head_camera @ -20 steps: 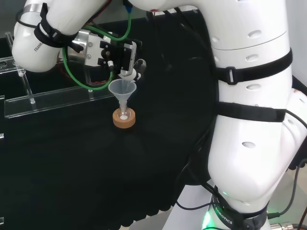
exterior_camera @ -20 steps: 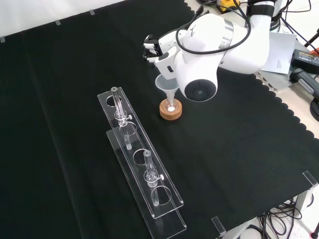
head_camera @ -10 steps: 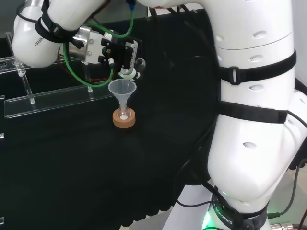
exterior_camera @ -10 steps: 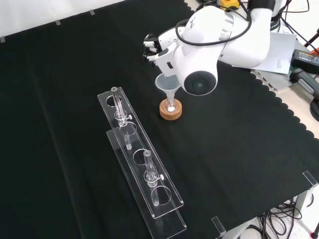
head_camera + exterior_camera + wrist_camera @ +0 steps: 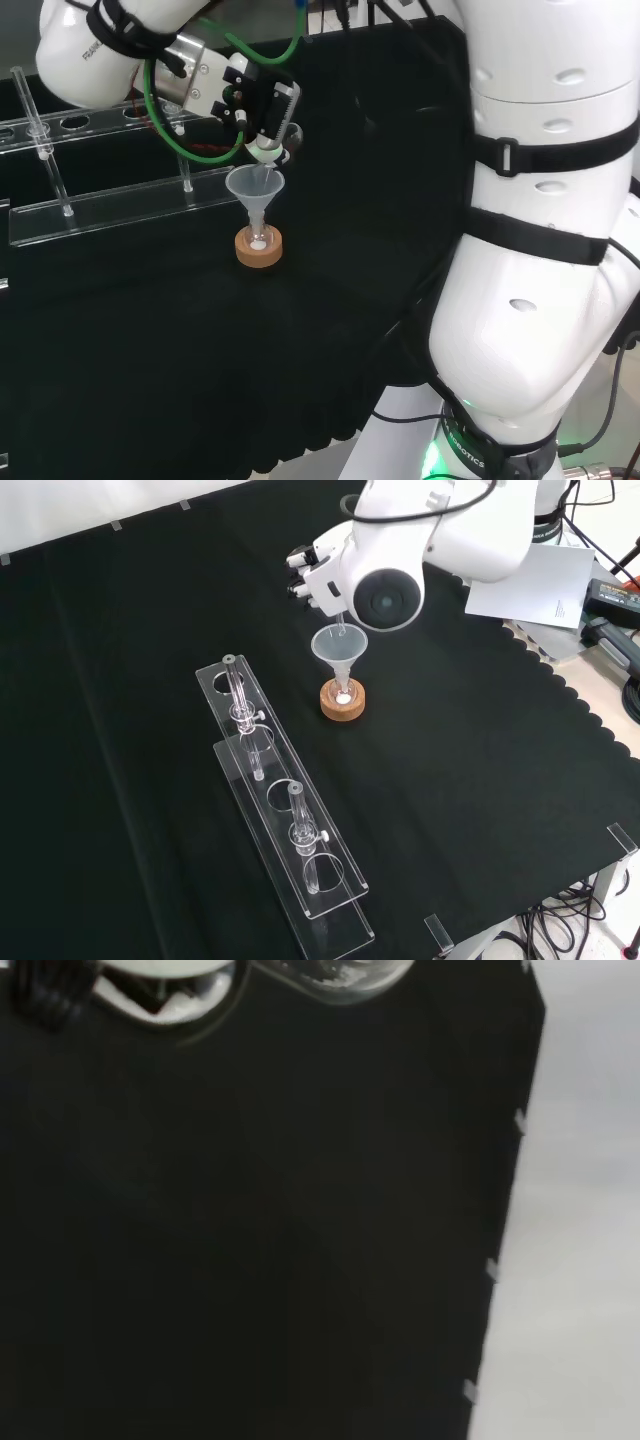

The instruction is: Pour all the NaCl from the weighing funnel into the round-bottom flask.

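Bright even light, white arm glare, wrist view blurred

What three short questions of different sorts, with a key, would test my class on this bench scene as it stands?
1. True or false: the hand hangs directly above the clear funnel in the head view.
2. What colour is the ring stand under the funnel?
A. red
B. cork brown
C. blue
3. Fill in: in the front view, the clear rack lies to the ____ of the ring stand.

Key
1. True. The hand is tipped over the funnel's mouth, holding a small clear vessel.
2. B. A little white powder shows at its centre.
3. Left, and nearer the camera.
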`<control>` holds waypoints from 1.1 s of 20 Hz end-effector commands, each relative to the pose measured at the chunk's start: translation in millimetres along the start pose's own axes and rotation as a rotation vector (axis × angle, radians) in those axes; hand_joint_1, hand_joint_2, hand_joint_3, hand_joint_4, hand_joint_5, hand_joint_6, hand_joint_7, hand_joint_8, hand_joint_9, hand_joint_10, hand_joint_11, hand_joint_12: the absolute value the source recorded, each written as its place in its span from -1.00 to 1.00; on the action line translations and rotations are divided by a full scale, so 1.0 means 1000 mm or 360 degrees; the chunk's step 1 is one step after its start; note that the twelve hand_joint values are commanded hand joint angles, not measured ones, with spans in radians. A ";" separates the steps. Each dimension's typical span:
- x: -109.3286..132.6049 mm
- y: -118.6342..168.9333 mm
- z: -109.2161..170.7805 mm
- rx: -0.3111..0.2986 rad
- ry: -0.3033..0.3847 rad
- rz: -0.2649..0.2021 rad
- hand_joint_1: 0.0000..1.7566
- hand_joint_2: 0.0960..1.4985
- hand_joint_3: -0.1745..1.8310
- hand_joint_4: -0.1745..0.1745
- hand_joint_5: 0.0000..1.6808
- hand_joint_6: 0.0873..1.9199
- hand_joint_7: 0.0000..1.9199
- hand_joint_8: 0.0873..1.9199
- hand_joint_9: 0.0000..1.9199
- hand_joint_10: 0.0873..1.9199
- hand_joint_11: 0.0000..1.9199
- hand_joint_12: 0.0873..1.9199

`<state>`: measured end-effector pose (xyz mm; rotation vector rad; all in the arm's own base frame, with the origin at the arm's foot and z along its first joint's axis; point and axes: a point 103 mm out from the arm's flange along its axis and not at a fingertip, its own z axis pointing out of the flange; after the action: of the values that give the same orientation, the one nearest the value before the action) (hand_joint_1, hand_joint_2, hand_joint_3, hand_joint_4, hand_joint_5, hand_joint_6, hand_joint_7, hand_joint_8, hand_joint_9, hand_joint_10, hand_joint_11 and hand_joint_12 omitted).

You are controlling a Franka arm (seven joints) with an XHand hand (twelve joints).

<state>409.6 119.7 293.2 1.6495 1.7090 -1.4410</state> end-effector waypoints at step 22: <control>-0.017 0.001 0.016 -0.0063 0.0529 0.0000 0.24 -0.13 -0.14 1.00 0.35 -0.08 -0.34 -0.40 0.08 -0.83 -0.07 -0.02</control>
<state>410.8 107.0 299.3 1.9058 1.8780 -1.2022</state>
